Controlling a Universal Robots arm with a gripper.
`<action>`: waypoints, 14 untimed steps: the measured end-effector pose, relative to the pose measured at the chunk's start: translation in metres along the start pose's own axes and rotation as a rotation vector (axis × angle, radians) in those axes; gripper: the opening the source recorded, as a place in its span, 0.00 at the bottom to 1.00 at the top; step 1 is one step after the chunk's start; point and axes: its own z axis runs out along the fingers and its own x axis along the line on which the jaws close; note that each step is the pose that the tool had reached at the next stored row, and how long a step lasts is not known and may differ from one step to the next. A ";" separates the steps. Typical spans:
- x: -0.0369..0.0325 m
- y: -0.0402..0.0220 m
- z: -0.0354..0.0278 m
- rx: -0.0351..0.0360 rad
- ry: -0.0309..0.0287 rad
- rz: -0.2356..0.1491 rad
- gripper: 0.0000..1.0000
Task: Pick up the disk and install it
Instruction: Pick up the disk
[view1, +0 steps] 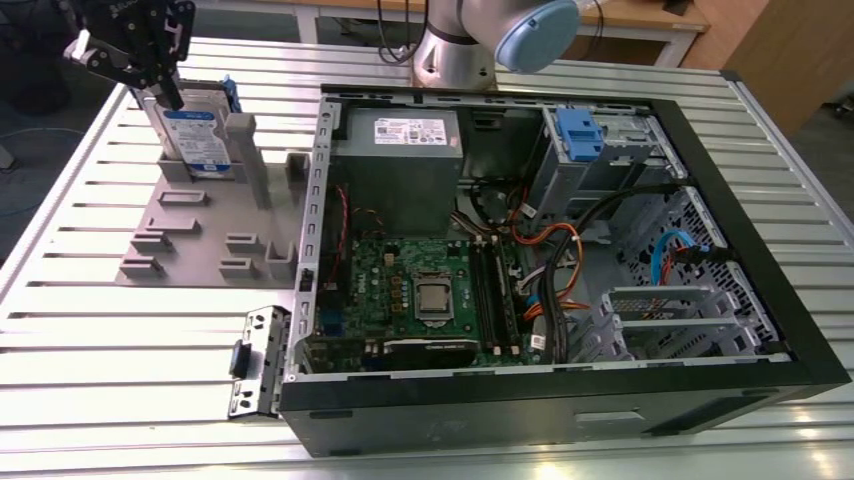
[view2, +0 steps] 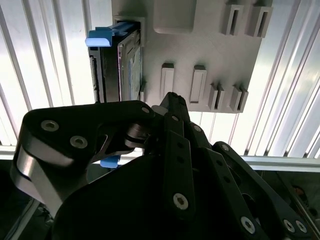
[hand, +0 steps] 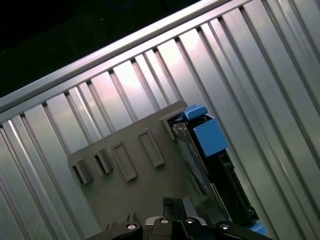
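One black, linked-finger gripper hangs at the top edge of the single disk, a flat silver hard drive with a white-and-blue label in a blue plastic bracket. It is shut on nothing, not clamped on the drive.

The disk stands on edge in a slot of one grey plastic fixture plate, which also carries several low raised slots, seen in both wrist views. Bare slatted aluminium table lies open to the exterior view's left.

To the right stands one open black computer case, holding one grey metal box and one small blue clip.
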 end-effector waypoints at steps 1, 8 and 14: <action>0.0000 0.0000 0.0000 -0.0001 0.0000 -0.003 0.10; 0.0000 0.0000 0.0000 -0.0001 0.0011 -0.025 0.10; 0.0000 0.0000 0.0000 -0.0003 0.0017 -0.045 0.10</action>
